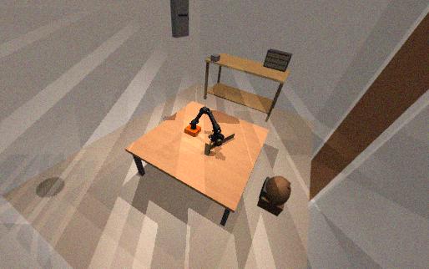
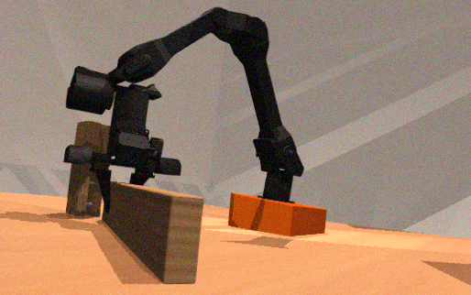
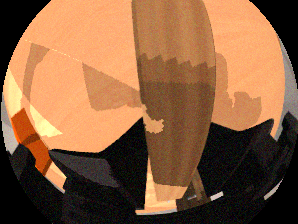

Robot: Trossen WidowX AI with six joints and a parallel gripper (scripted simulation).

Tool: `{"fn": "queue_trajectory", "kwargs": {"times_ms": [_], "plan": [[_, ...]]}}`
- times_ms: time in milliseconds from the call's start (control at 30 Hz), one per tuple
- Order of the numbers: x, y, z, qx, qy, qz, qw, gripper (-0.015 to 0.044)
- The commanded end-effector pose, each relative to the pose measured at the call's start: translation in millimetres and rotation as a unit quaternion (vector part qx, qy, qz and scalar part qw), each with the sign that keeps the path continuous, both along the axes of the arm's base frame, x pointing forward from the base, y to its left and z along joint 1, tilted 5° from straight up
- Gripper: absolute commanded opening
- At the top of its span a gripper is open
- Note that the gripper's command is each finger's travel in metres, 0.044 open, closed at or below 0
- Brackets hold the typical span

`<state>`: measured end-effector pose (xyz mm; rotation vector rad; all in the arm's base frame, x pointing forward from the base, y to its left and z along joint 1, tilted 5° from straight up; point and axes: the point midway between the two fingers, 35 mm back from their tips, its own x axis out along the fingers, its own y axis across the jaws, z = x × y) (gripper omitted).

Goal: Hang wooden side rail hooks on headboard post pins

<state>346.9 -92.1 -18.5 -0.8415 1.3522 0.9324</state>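
The arm point(image 2: 257, 87) is matte black throughout, built of rounded, blocky links with bulging joint housings. It rises from a bright orange rectangular base block point(image 2: 277, 214). A dark cylindrical housing point(image 2: 89, 90) juts from the wrist. The tool point(image 2: 121, 183) carries a wide black crossbar and two tapering black fingers point(image 2: 104, 189)

Table point(image 1: 175, 163): light wood top, dark legs, stands mid-room. Behind it, a two-tier wooden shelf unit point(image 1: 246, 67) carrying a small grey box point(image 1: 214, 58) at its left end and a dark slatted panel point(image 1: 277, 59) at its right end. Brown sphere point(image 1: 278, 190) on a dark block point(image 1: 267, 204) on the floor, just beside the table's right corner. Grey slab point(image 1: 179, 17) at top of view. Brown wall strip point(image 1: 376, 109) on right. Round dark patch point(image 1: 50, 186) on the floor, left.
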Motion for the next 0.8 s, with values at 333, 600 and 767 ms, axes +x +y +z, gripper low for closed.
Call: {"fn": "queue_trajectory", "kwargs": {"times_ms": [333,600,767], "plan": [[0.4,1.7,0.1,0.002,-0.002,0.021,1.000,0.0000],[0.6,3.1,0.2,0.002,-0.004,0.056,0.998,0.0000],[0.7,3.8,0.2,0.003,-0.006,0.078,0.997,0.0000]]}}
